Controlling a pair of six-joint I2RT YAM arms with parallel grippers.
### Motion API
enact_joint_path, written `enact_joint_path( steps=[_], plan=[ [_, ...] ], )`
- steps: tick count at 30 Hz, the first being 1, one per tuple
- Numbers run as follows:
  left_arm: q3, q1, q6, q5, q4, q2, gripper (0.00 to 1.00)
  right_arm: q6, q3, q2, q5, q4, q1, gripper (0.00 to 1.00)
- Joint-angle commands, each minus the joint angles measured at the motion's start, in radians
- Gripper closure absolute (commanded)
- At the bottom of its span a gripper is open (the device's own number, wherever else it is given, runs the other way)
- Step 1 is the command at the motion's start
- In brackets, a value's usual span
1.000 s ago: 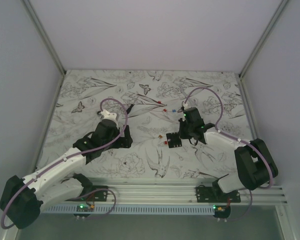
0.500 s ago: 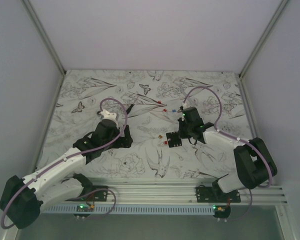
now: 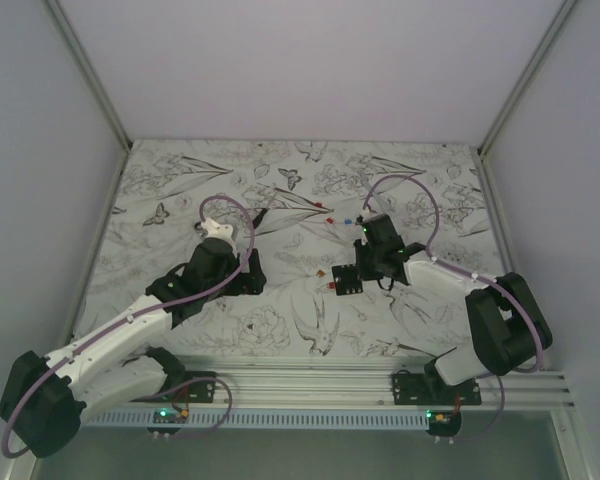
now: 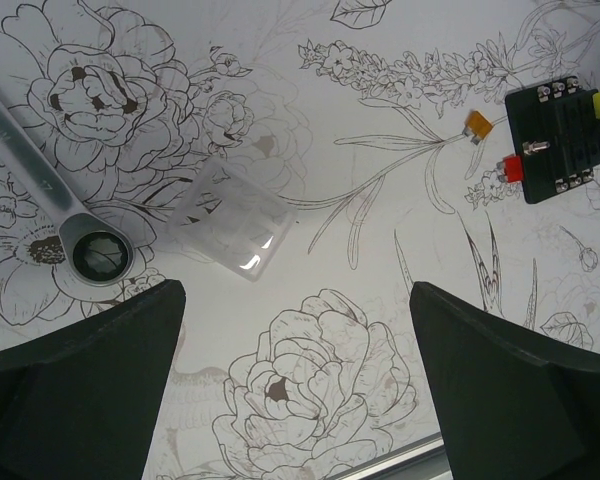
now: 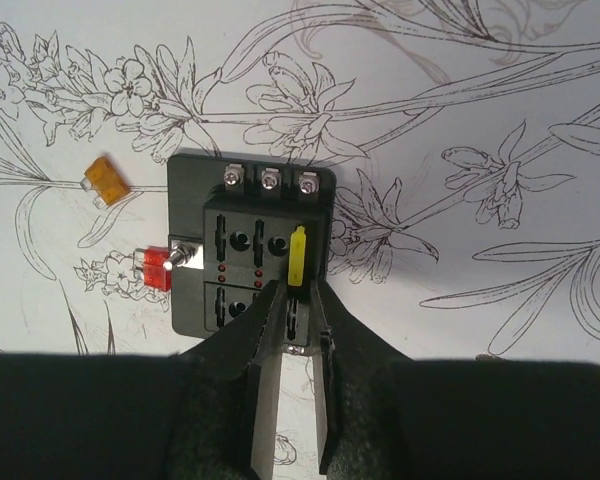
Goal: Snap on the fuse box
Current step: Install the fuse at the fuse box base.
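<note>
The fuse box (image 3: pixel 346 281) is a small black block lying flat on the flowered table (image 3: pixel 280 190). In the right wrist view the fuse box (image 5: pixel 230 260) has one yellow fuse (image 5: pixel 298 255) standing in a slot and a red fuse (image 5: pixel 156 270) at its left side. My right gripper (image 5: pixel 297 292) hangs right over the box's near edge, just behind the yellow fuse. Its jaws stand a narrow gap apart with nothing between them. My left gripper (image 4: pixel 295 300) is wide open and empty above bare table, left of the box (image 4: pixel 560 140).
A clear plastic cover (image 4: pixel 230 225) and a metal ratchet wrench (image 4: pixel 70 215) lie near the left gripper. An orange fuse (image 5: pixel 107 178) lies loose beside the box. More small loose fuses (image 3: pixel 330 215) lie farther back. Side walls enclose the table.
My right gripper has crept slightly to the left over the fuse box. The left arm has not moved.
</note>
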Motion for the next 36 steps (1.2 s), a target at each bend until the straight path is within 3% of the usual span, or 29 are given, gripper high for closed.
enact_joint_path(
  steps=[1, 12, 26, 36],
  plan=[
    [0.007, 0.008, -0.007, 0.016, 0.011, -0.001, 0.00, -0.018, 0.035, -0.009, 0.026, -0.027, 0.022, 0.76],
    [0.003, 0.007, -0.006, 0.018, 0.012, -0.003, 0.00, -0.010, 0.077, -0.017, 0.123, -0.043, 0.043, 0.60],
    [0.003, 0.007, -0.006, 0.018, 0.014, -0.003, 0.00, 0.024, 0.146, 0.036, 0.230, -0.114, 0.082, 0.73],
    [0.009, 0.007, -0.002, 0.021, 0.015, 0.005, 0.00, 0.022, 0.149, 0.054, 0.207, -0.115, 0.087, 0.77]
  ],
)
